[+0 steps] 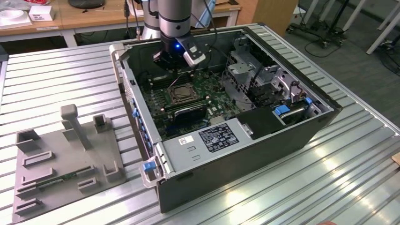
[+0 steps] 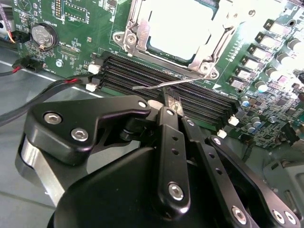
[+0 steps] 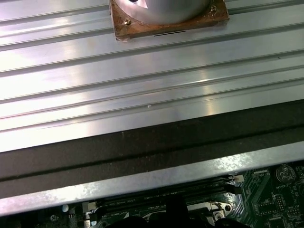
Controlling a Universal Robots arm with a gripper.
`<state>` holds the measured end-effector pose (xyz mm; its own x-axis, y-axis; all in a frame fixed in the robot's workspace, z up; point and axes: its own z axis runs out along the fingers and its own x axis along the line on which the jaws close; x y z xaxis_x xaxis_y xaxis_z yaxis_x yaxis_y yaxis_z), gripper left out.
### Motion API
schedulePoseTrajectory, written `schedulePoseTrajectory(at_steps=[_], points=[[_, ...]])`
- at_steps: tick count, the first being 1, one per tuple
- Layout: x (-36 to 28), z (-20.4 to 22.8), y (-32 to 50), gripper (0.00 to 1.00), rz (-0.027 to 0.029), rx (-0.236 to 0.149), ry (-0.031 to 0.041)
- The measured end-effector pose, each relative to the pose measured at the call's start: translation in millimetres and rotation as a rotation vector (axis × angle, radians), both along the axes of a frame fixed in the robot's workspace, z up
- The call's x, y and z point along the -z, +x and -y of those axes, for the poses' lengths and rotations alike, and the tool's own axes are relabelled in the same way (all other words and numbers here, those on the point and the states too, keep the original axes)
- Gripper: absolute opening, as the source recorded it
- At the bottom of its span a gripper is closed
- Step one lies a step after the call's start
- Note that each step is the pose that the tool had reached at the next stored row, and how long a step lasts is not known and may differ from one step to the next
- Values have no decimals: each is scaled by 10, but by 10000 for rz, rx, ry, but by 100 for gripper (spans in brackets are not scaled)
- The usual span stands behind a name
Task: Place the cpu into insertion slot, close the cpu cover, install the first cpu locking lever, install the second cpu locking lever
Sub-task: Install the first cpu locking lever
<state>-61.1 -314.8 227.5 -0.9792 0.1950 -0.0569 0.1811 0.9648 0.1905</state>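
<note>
The pale grey-beige square cpu [image 2: 183, 26] lies flat in the dark, silver-rimmed insertion slot [image 1: 170, 95], and the thin silvery cut-out cpu cover [image 2: 136, 34] is down over its edges, so I judge the first two steps done. In the second wrist view a thin silvery wire locking lever [image 2: 190, 81] runs along the socket's near side, raised over the long black memory slots [image 2: 142, 76] rather than tucked under a catch, which is why I have the black claw [image 2: 169, 100] there. Its fingers are drawn together with the tip right at the lever; I cannot tell whether the wire is pinched or merely touched. A narrow, closed tip suits the tight gap between socket and memory slots on the green circuit board [image 2: 80, 28]. In the exterior view the claw reaches down into the open dark computer case [image 1: 250, 154], which lies on its side on the ribbed aluminium table [image 1: 350, 187], with a grey moulded fixture tray [image 1: 62, 159] well apart at the exterior view's left.
</note>
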Motion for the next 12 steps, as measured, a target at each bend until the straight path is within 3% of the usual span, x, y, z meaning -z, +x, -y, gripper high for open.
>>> schedulePoseTrajectory(at_steps=[12], points=[[15,0,16,10,0,1,18]])
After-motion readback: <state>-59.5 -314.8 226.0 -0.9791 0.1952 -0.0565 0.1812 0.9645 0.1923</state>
